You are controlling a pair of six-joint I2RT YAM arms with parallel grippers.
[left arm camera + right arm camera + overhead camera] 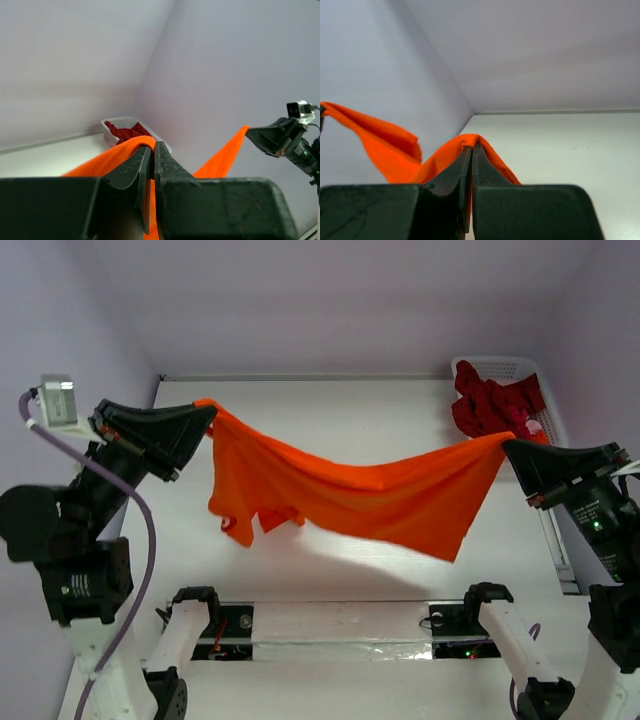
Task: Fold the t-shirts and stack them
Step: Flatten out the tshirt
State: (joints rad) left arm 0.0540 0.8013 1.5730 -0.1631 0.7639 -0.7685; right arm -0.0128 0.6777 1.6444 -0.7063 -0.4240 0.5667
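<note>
The white counter (400,410) fills the middle of the overhead view. The orange t-shirt (370,495) hangs above it across the centre of the frame. It is strung by two corners and sags in the middle, with a sleeve and the hem dangling off the surface. Stretching it in the air this way looks meant to open the cloth out, so it can be laid flat for folding.

The left arm (60,520) rises at the left edge of the frame, its forearm lifted and pointing in toward the centre. The right arm (590,510) mirrors it at the right edge, a little lower in the frame.

In the upper right corner a basket (505,367) holds the dark red t-shirts (490,405) in a heap, probably waiting their turn.

The left gripper (208,412) is clenched on the orange shirt's upper-left corner. The right gripper (508,443) pinches the opposite corner. In both wrist views the jaws are pressed together with orange cloth wrapped over the tips.
</note>
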